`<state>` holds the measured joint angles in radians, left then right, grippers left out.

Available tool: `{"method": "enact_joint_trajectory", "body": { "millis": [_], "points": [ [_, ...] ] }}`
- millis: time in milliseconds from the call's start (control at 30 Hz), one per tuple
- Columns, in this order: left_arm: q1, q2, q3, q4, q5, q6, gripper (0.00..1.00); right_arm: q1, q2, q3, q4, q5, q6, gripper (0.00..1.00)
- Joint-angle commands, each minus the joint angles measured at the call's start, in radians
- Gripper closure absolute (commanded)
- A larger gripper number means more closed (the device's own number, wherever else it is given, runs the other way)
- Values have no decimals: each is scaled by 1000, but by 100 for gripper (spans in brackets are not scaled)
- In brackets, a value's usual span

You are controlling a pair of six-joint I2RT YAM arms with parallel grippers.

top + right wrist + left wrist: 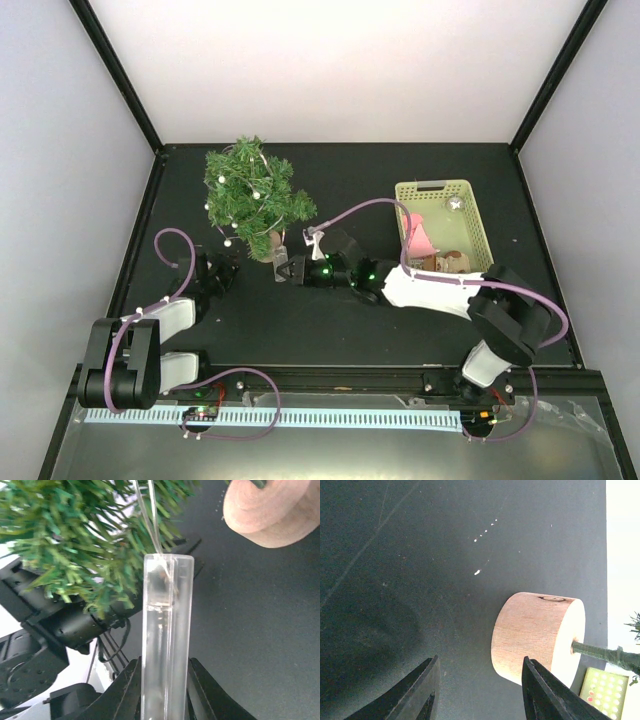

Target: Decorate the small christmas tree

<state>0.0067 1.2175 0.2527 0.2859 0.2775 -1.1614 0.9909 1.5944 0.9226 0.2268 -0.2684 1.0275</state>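
No text, label, brand, number or sign is legible on anything here.

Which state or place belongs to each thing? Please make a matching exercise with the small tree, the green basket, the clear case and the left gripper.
Things:
1. small christmas tree
2. pale green basket
3. clear case
4. left gripper

States or places:
a. open, nothing between its fingers
b. contains a pink item
c. stands on a round wooden base
d. between the fingers of the right gripper

Pairs: 1-c, 2-b, 3-d, 4-a
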Motion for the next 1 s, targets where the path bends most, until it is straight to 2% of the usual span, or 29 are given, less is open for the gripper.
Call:
{"method": "enact_joint_trajectory", "body": {
  "millis": [0,233,500,633,967],
  "points": [
    [6,-1,-1,27,9,-6,54,6,28,35,42,12,-19,74],
    [6,7,0,32,9,-6,54,6,10,26,32,48,-55,76],
    [6,10,0,32,8,-3,54,6,-178,-68,49,179,-72,78],
    [6,18,0,37,11,-5,54,10,-215,-82,82,162,-55,79],
    [6,17,0,37,14,-6,54,37,-174,-62,101,120,-29,79]
  ]
}}
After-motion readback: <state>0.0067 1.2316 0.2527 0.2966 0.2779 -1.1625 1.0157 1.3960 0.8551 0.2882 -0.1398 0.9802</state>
